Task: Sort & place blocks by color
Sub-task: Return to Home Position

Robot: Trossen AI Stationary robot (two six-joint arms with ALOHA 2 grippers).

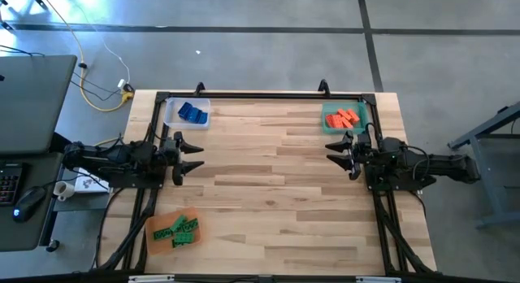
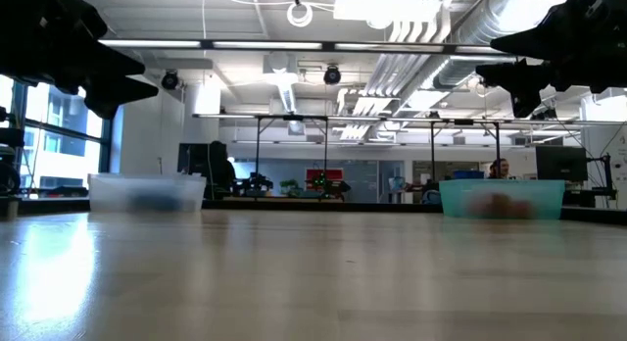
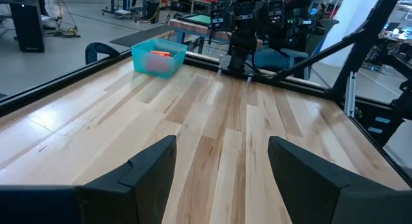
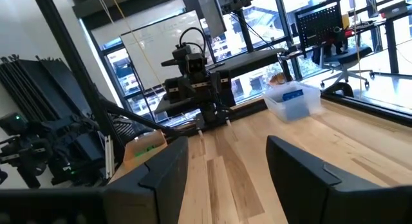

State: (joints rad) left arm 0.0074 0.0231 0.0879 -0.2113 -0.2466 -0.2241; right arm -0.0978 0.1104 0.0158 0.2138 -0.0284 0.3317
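Observation:
The blocks lie sorted in three trays. Blue blocks (image 1: 192,114) fill a clear tray (image 1: 174,105) at the far left. Red-orange blocks (image 1: 344,118) sit in a teal tray (image 1: 328,128) at the far right. Green blocks (image 1: 179,229) rest on an orange tray (image 1: 156,238) at the near left. My left gripper (image 1: 197,155) hovers open at the table's left side, pointing toward the middle, with nothing between its fingers (image 3: 151,169). My right gripper (image 1: 331,150) hovers open at the right side, facing it, also with nothing between its fingers (image 4: 164,166).
Bare wooden tabletop (image 1: 268,177) stretches between the two grippers. A black frame rail (image 1: 260,94) runs along the table's far edge and sides. A side desk at the left holds a laptop (image 1: 28,96) and a mouse (image 1: 28,203). A yellow cable (image 1: 97,80) lies on the floor.

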